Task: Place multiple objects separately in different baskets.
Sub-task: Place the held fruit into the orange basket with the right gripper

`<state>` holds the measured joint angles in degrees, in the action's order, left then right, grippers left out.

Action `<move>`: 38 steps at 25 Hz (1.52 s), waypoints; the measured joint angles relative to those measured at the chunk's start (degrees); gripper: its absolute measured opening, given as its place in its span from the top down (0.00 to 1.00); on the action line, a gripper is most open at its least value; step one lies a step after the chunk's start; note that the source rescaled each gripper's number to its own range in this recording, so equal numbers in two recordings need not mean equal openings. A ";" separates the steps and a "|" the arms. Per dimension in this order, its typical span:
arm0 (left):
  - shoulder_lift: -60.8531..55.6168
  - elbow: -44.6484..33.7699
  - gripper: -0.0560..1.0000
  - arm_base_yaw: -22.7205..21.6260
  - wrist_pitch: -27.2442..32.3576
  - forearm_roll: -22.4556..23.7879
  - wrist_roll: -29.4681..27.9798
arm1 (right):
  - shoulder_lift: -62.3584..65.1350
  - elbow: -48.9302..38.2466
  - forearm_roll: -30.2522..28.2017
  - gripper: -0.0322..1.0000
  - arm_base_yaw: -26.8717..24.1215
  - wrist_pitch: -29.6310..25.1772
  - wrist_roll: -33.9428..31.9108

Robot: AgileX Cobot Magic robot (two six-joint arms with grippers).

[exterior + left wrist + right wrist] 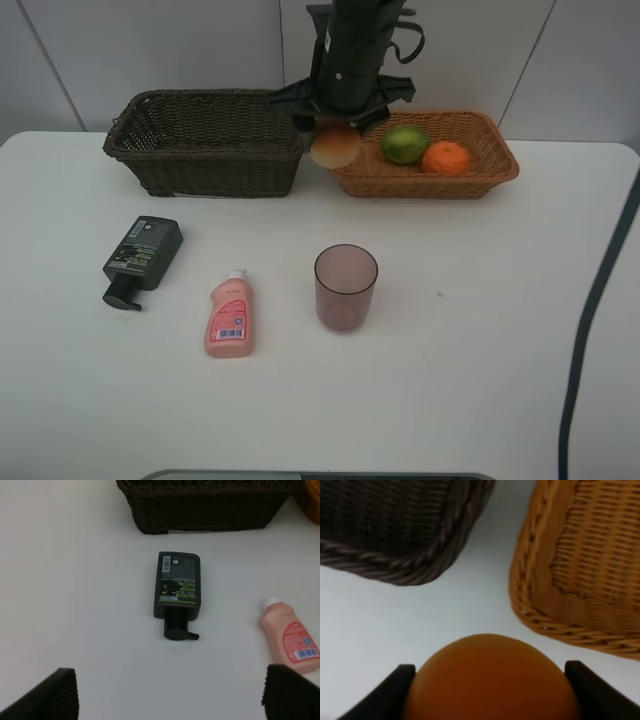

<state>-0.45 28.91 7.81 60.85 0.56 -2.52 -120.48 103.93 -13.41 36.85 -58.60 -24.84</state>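
My right gripper (337, 132) is shut on the red-yellow peach (335, 148), held in the air over the gap between the dark brown basket (205, 165) and the tan basket (500, 165). The right wrist view shows the peach (490, 680) between both fingers, above the bare table between the two basket corners. A green lime (405, 144) and an orange (446, 157) lie in the tan basket. On the table lie the dark green pump bottle (143, 257), the pink bottle (230, 318) and the upright tumbler (346, 287). My left gripper (170, 700) hangs open, short of the pump bottle (178, 590).
The dark basket looks empty as far as its inside shows. A dark cable (600, 290) runs down the table's right edge. In the left wrist view the pink bottle (290, 635) lies beside the pump bottle, with the dark basket (200, 510) beyond.
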 joint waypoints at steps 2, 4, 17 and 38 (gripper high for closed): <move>0.00 0.00 0.15 0.00 0.00 0.00 0.00 | 0.37 0.00 -0.05 0.37 -2.05 -0.16 0.00; 0.00 0.00 0.15 0.00 0.00 0.00 0.00 | 0.37 0.00 0.01 0.37 -3.84 -0.19 0.00; 0.00 0.00 0.15 0.00 0.00 0.00 0.00 | 0.37 0.00 0.12 0.37 -12.36 11.74 0.00; 0.00 0.00 0.15 0.00 0.00 0.00 0.00 | -9.71 0.00 0.54 0.37 -12.89 19.06 0.00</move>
<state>-0.45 28.91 7.81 60.85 0.56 -2.52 -130.19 103.93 -12.87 23.97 -39.53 -24.84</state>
